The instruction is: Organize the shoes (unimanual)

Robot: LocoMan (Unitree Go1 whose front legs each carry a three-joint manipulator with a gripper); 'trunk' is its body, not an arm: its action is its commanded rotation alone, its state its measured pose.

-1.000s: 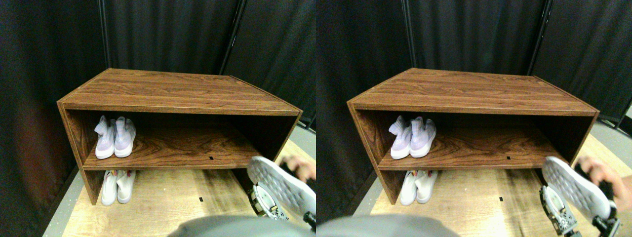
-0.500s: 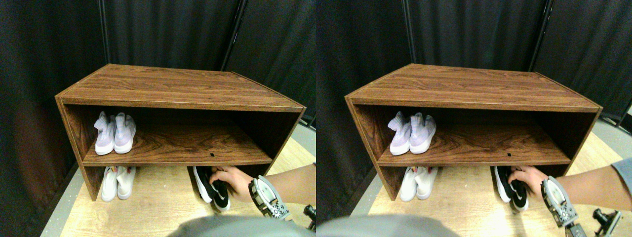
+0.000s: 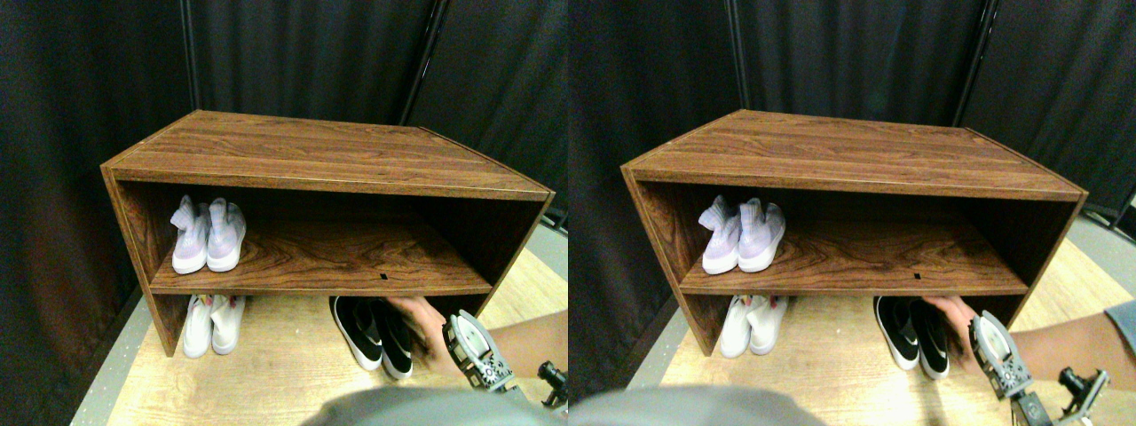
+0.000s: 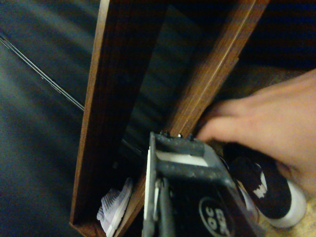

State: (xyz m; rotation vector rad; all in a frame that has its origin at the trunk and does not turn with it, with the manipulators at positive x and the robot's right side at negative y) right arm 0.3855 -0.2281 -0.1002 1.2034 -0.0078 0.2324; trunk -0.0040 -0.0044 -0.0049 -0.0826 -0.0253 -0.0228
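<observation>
A lavender pair of shoes [image 3: 208,236] stands at the left end of the wooden rack's middle shelf [image 3: 355,275]; it also shows in the wrist view [image 4: 112,213]. Below it, a white pair [image 3: 212,325] stands on the floor. A black pair with white soles [image 3: 373,332] lies side by side on the floor under the shelf's right half, and one black shoe [image 4: 266,191] appears in the wrist view. A person's hand [image 3: 419,321] rests on the black pair. My right gripper [image 3: 473,352] hangs low at the right, just beside that hand and apart from the shoes.
The rack [image 3: 328,160] has a wood top and side walls; its right wall [image 3: 515,248] stands close to my gripper. The person's forearm [image 3: 525,335] crosses the light wooden floor [image 3: 284,364] from the right. Dark curtains [image 3: 302,53] hang behind.
The person's hand brought the black shoes in from the lower right and set them down as a pair under the shelf. The camera view shifted slightly; my gripper barely moved.
</observation>
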